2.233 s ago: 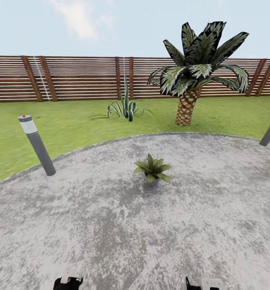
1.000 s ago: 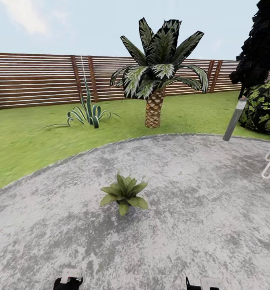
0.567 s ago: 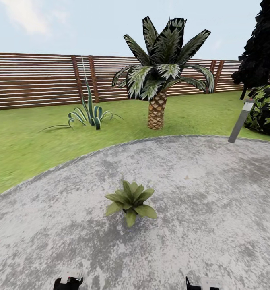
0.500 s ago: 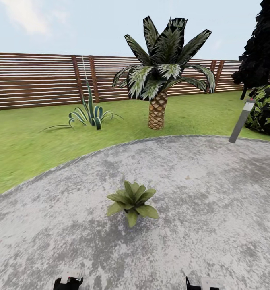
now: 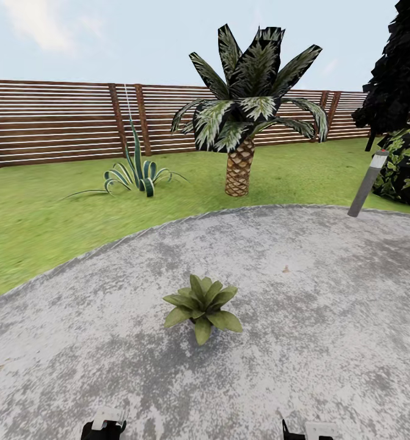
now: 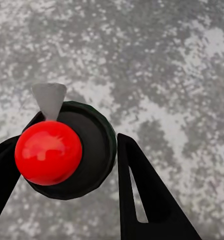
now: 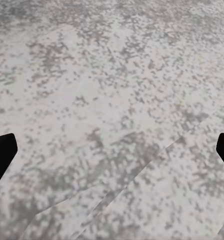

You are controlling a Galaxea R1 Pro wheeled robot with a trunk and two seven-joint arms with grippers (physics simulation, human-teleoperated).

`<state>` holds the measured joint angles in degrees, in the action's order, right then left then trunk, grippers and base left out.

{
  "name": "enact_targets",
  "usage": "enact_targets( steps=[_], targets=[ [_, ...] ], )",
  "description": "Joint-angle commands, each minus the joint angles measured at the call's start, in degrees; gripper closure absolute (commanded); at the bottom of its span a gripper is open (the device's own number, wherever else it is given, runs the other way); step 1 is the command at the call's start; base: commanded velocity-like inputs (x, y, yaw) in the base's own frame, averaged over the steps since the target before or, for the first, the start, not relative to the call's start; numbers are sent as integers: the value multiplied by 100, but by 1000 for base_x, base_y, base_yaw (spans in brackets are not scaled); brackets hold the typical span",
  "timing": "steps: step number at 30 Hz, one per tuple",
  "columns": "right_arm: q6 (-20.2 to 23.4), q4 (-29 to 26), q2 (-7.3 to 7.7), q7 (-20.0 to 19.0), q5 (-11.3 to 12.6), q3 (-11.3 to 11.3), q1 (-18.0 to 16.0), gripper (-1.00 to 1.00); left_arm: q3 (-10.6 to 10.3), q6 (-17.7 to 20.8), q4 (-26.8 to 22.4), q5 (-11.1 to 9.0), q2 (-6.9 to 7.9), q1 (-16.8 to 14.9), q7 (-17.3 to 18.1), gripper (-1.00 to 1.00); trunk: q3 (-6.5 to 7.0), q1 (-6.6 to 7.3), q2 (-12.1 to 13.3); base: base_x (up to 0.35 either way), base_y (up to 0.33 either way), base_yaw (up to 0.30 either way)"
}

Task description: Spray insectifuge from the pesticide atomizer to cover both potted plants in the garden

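Observation:
One potted plant (image 5: pixel 201 305), a low rosette of broad green leaves, stands on the grey stone patio (image 5: pixel 302 330) of the garden, just ahead of me and near the middle of the head view. The pesticide atomizer (image 6: pixel 67 150) is seen from above in the left wrist view: a dark green round top with a red knob and a grey nozzle. My left gripper (image 6: pixel 74 145) is shut on it, a black finger on each side. My right gripper (image 7: pixel 113 150) is open over bare paving with nothing between its fingers.
Beyond the patio's curved edge lies lawn with a striped spiky agave (image 5: pixel 134 174) and a palm (image 5: pixel 247 116). A grey lamp post (image 5: pixel 368 183) and a dark bush (image 5: pixel 406 162) stand at the right. A brown slatted fence (image 5: pixel 58 122) closes the back.
The view has swung right and come closer to the potted plant, and a left lamp post has left the picture. Over the last half second it barely shifts.

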<state>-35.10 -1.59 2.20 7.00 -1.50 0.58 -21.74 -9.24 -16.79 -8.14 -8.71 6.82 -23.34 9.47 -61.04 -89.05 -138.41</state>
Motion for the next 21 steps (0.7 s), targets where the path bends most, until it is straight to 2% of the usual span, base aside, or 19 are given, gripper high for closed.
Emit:
enact_targets(
  steps=[1, 6, 18, 20, 21],
  targets=[
    [-14, 5, 0, 21, -17, 3, -1, -100, -43, -17, 5, -61, 3, -2, 19, 100, -5, 1, -2, 0, 0, 0],
    [-14, 4, -44, 12, -9, -5, -4, -100, -43, -17, 5, -61, 3, -2, 19, 100, -5, 1, -2, 0, 0, 0],
    [-14, -4, 0, -1, -45, -12, -4, -100, -110, -14, -26, -22, 19, -3, 78, 100, -5, 1, -2, 34, 4, 0],
    [-14, -47, 32, -10, -216, -116, -5, -100, -246, -6, -59, 149, 45, -23, 100, 100, -5, 1, -2, 20, 3, 0],
    [-14, -112, 71, -17, -488, -323, -5, -100, -403, 3, -81, 401, 86, -56, 137, 100, -5, 1, -2, 8, 1, 0]
  ],
)
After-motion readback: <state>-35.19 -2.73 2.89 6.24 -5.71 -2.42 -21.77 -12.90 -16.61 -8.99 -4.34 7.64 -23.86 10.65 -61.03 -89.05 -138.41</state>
